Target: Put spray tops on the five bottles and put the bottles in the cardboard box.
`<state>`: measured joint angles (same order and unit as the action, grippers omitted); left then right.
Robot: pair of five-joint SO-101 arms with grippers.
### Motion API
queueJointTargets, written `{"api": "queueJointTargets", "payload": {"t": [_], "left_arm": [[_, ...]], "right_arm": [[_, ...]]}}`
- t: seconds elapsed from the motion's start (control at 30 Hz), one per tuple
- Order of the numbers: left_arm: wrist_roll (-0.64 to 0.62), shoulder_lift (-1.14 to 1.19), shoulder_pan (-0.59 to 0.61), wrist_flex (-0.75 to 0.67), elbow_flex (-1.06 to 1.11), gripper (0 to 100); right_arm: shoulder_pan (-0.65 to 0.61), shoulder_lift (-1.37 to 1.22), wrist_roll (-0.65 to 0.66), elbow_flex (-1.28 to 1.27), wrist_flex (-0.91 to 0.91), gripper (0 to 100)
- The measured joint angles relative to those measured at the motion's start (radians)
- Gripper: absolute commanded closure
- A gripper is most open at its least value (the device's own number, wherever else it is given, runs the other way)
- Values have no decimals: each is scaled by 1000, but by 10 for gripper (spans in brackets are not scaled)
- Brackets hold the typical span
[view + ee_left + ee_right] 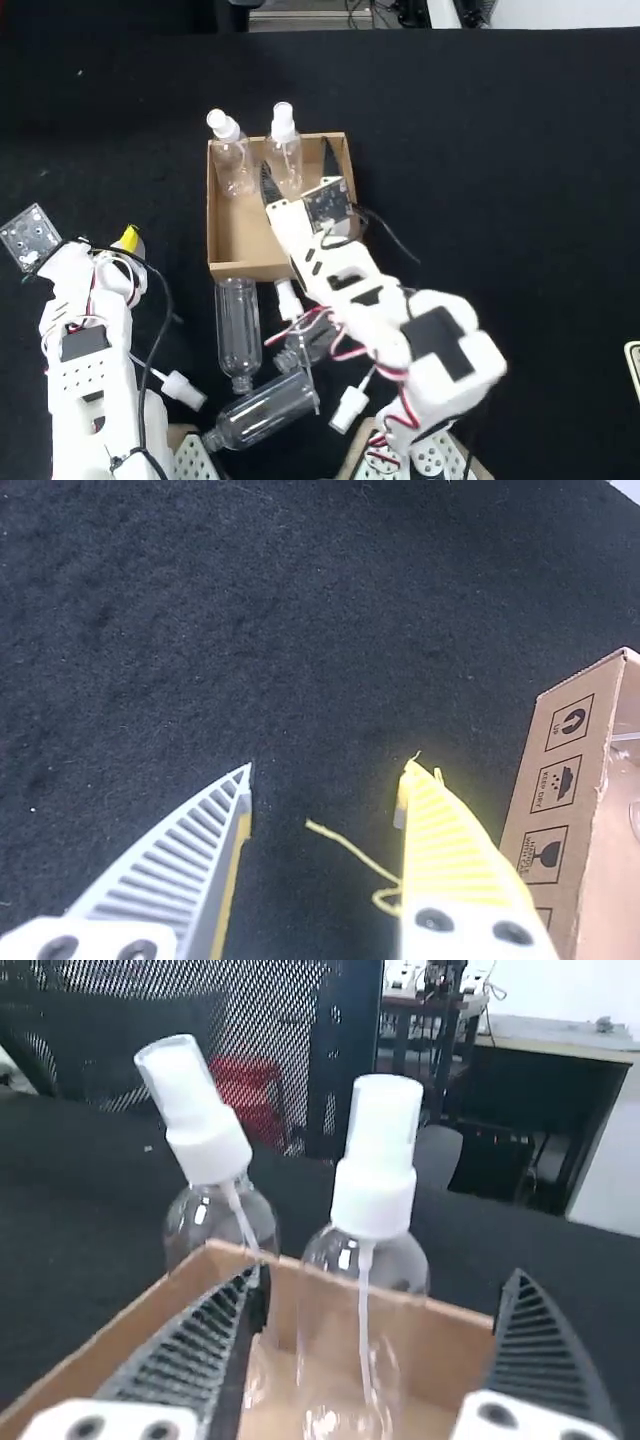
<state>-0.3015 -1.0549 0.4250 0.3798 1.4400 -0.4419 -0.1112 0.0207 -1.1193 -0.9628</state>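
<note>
So far two of five look finished. At left, the left gripper (328,780) hangs part open and empty over the black table (500,150), beside the cardboard box (240,268); just outside the box, uncapped bottles (237,330) lie on their sides among loose spray tops (180,388). Two capped bottles (232,160), clear with white tops, stand upright at the box's far wall, the right gripper (382,1285) spread wide around one, gripping nothing.

Cardboard box (235,250) sits mid-bench (500,150). I note two bottles upright side by side at its far end: left bottle (232,165), right bottle (286,160). In front of the box three more lie on the bench: bottle A (238,330) nearest the box, bottle B (265,408) nearest me, bottle C (300,348) just right of A. Left spray top (183,388) and right spray top (350,405) flank B.
</note>
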Motion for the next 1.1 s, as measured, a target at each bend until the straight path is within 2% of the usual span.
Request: {"api": "queueJointTargets", "payload": {"t": [0.2, 0.33, 0.47, 0.67, 0.77, 0.9, 1.1], "left_arm": [[0, 0, 0, 0, 0, 780], [0, 0, 0, 0, 0, 779], [2, 0, 0, 0, 0, 780], [86, 0, 0, 37, 0, 779], [150, 0, 0, 144, -51, 779], [293, 0, -18, 365, -218, 777], [563, 11, -203, 761, -468, 775]], "right_arm": [[0, 295, 0, -107, 310, 691], [0, 568, 0, -127, 601, 691], [0, 890, 0, -104, 1005, 691], [0, 1300, 0, 60, 1715, 691], [34, 1384, 2, 83, 1896, 691], [133, 1401, 0, 84, 1958, 691], [249, 1401, 29, 84, 2070, 691]]}}
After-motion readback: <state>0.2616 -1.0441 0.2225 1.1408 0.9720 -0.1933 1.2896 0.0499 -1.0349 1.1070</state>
